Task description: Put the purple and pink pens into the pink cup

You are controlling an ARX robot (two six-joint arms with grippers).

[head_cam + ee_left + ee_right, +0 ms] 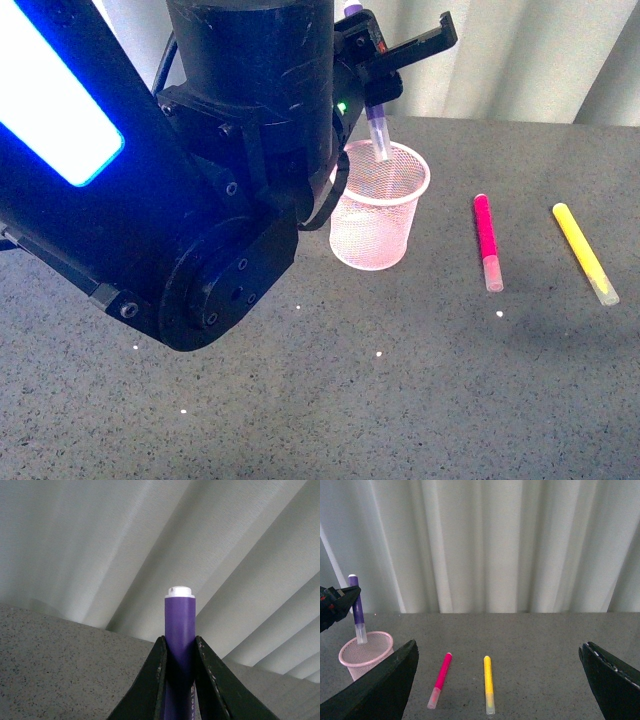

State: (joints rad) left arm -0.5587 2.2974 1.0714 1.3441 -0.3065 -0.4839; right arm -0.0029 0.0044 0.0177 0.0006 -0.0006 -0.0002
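Note:
My left gripper [368, 75] is shut on the purple pen [378, 132] and holds it upright over the pink cup [380, 208], its clear cap at the cup's rim. In the left wrist view the purple pen [180, 630] stands clamped between the black fingers [150, 690]. The right wrist view shows the same pen [356, 607] over the pink cup [366, 652]. The pink pen [487, 240] lies flat on the table right of the cup, and also shows in the right wrist view [440, 677]. My right gripper [495, 680] is open and empty, well back from the pens.
A yellow marker [585, 252] lies flat right of the pink pen, also in the right wrist view [489, 682]. The grey speckled table [400, 380] ends at a pale pleated curtain [495, 545]. The left arm's black body [200, 180] fills the left of the front view.

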